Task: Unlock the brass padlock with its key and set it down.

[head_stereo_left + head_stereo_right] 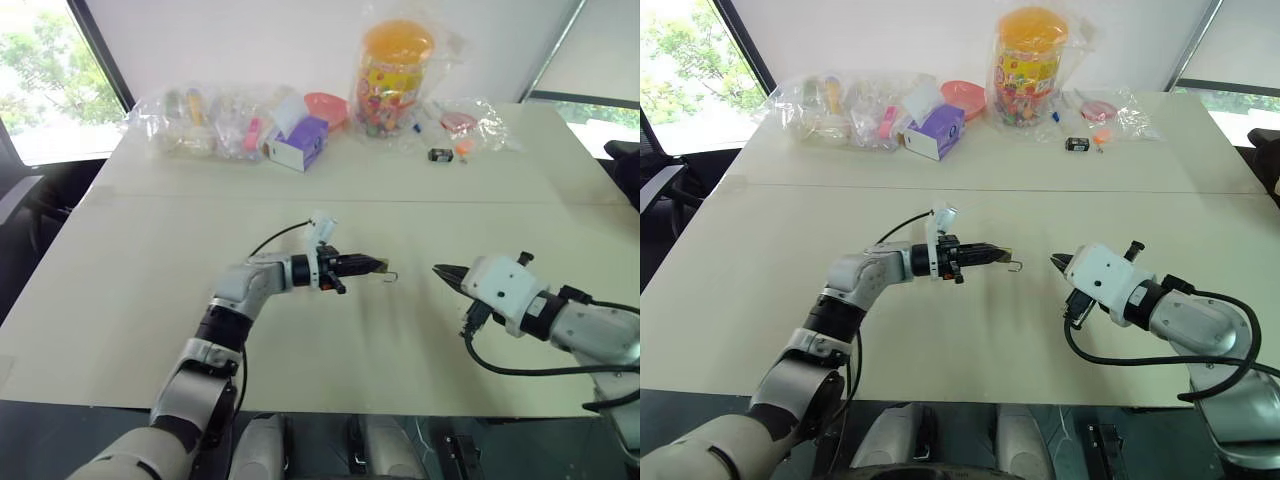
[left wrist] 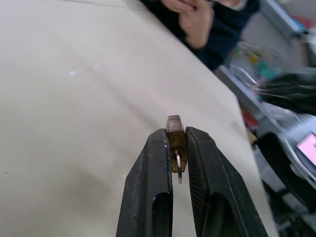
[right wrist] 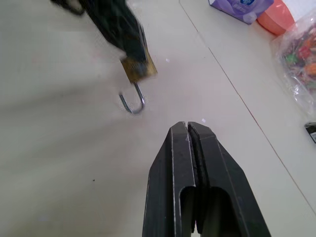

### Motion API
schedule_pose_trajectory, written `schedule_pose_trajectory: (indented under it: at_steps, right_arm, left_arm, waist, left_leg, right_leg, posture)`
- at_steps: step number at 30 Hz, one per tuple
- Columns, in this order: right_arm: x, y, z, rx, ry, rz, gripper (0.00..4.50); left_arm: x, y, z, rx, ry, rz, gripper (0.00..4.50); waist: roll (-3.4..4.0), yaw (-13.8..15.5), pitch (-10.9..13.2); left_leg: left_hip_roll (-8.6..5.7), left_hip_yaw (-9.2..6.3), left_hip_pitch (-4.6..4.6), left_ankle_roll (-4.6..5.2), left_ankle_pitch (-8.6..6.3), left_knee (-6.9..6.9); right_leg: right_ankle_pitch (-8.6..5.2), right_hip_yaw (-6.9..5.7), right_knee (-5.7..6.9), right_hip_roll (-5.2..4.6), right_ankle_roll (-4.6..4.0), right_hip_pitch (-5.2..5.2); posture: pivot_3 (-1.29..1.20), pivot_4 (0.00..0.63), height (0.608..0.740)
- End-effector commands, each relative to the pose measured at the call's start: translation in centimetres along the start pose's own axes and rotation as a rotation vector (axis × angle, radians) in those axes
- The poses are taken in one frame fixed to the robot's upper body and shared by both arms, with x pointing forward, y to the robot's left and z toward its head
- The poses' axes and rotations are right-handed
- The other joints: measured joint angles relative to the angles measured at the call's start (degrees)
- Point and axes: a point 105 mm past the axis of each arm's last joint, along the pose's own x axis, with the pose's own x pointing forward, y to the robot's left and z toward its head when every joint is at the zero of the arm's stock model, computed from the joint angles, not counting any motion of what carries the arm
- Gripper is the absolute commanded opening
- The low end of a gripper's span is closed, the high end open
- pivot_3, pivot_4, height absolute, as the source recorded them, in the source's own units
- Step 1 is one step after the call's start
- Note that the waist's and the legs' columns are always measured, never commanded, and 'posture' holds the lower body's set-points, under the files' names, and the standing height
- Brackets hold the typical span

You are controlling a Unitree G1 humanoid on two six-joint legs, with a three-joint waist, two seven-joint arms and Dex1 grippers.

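Pale table (image 1: pixel 150 300) mid-frame: padlock (image 3: pixel 138 66), hook swung open, is pinched in the left claw (image 1: pixel 372 265) at centre; right claw (image 1: pixel 445 271) is closed, empty, so it should be lowered gently, then released.

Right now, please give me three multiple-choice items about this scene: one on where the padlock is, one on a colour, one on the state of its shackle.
1. Where is the brass padlock?
A. flat on the table
B. between the left gripper's fingers
C. in the right gripper

2. What colour is the box at the table's far side?
A. purple
B. green
C. black

3. What is the shackle's state?
A. closed
B. removed
C. open, one end free

Answers: 1 B, the left gripper pinches the lock body. 2 A, it is purple and white. 3 C, the hook's free end hangs outside the body, near the shut right gripper.
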Motion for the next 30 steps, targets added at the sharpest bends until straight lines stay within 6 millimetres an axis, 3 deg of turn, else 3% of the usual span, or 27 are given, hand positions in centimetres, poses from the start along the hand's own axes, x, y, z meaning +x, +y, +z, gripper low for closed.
schedule_pose_trajectory:
  at_steps: [1, 6, 10, 15, 23, 30]
  right_arm:
    - [-0.5, -0.3, 1.3, -0.022, -0.025, -0.067, 0.01]
    - [-0.5, 0.3, 1.7, -0.011, -0.023, -0.076, 0.01]
    - [-0.4, 0.7, 1.8, -0.004, -0.02, -0.072, 0.0]
    - [-0.1, 1.4, 1.7, 0.0, -0.016, -0.05, 0.0]
    - [0.1, 2.3, 0.7, 0.011, 0.033, 0.03, 0.0]
    - [-0.1, 3.8, 0.1, 0.141, 0.077, 0.148, 0.0]
  left_arm:
    - [1.2, 1.5, 0.3, -0.025, -0.041, 0.106, 0.0]
    - [0.9, 2.0, -1.0, -0.035, 0.006, 0.105, 0.0]
    - [-0.3, 2.4, -1.5, -0.009, 0.044, 0.106, 1.88]
    - [-3.1, 2.6, -0.5, 0.055, 0.044, 0.109, 4.37]
    - [-8.3, 0.2, 0.7, 0.304, 0.108, 0.029, 4.44]
    - [-11.1, -1.6, 0.8, 0.388, 0.152, 0.002, 4.44]
  waist:
    - [-0.01, 0.0, 0.0]
    - [0.0, -0.3, 0.0]
    - [0.0, -0.3, 0.0]
    - [0.01, -0.8, 0.0]
    - [0.03, -1.2, 0.0]
    - [0.02, -0.2, 0.0]
  left_leg:
    - [-0.04, 0.0, 0.0, 0.0, 0.0, 0.0]
    - [-0.06, -0.01, 0.01, 0.01, -0.01, -0.02]
    - [-0.04, -0.01, 0.03, 0.01, -0.01, -0.02]
    - [0.04, -0.02, 0.06, 0.0, 0.0, -0.03]
    - [0.11, -0.03, 0.1, -0.02, 0.01, -0.07]
    - [0.05, -0.03, 0.06, -0.01, 0.01, -0.03]
  right_leg:
    - [0.0, 0.0, -0.01, -0.01, 0.0, 0.0]
    - [0.0, -0.01, -0.02, 0.03, 0.0, 0.0]
    - [0.0, -0.01, -0.01, 0.04, 0.0, 0.0]
    - [0.0, 0.01, 0.01, 0.05, 0.0, 0.01]
    - [-0.01, 0.03, 0.05, 0.05, -0.01, 0.01]
    - [-0.01, 0.01, 0.0, -0.03, -0.01, 0.04]
  posture:
    - [0.0, 0.15, 0.735]
    - [0.0, 0.15, 0.735]
    - [0.0, 0.15, 0.735]
    - [0.0, 0.15, 0.735]
    - [0.0, 0.15, 0.735]
    - [0.0, 0.15, 0.735]
